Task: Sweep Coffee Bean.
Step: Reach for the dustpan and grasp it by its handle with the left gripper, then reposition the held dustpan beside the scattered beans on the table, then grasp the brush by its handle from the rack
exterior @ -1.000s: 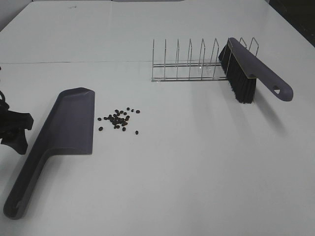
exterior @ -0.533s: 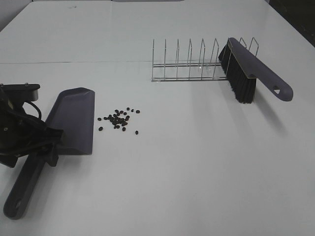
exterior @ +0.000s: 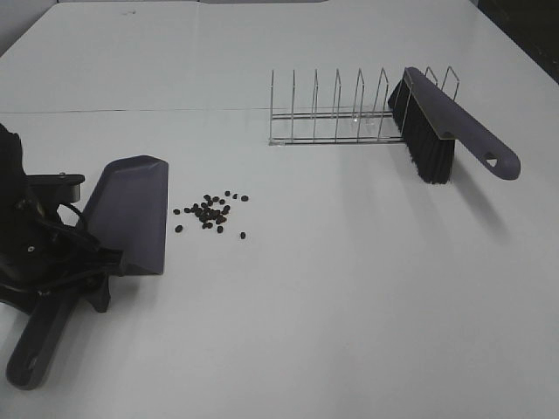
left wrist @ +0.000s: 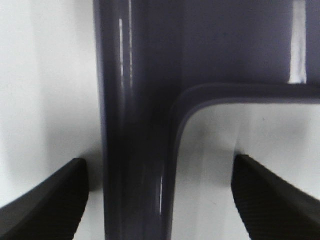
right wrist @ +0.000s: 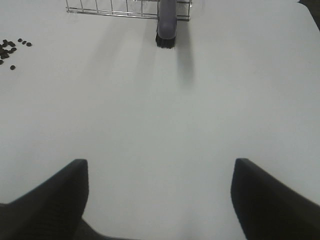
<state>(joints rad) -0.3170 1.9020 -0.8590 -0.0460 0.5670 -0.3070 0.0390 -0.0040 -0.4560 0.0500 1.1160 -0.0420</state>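
Sweeping has not begun: on the table (exterior: pixel 349 305), the grey dustpan (exterior: pixel 135 209) lies flat at left and the brush (exterior: pixel 437 122) leans on the wire rack (exterior: pixel 323 113). The left gripper (left wrist: pixel 157 172) straddles the dustpan's handle, jaws apart, not yet clamped. The right gripper (right wrist: pixel 160 165) hangs spread over bare table. The coffee bean scatter (exterior: pixel 210 211) sits just beside the pan's lip. Since 1 second ago, only the left arm has moved, in from the edge onto the handle.

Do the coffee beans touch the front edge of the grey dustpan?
Apart. The exterior high view shows a strip of bare white table between the lip of the dustpan and the nearest of the coffee beans.
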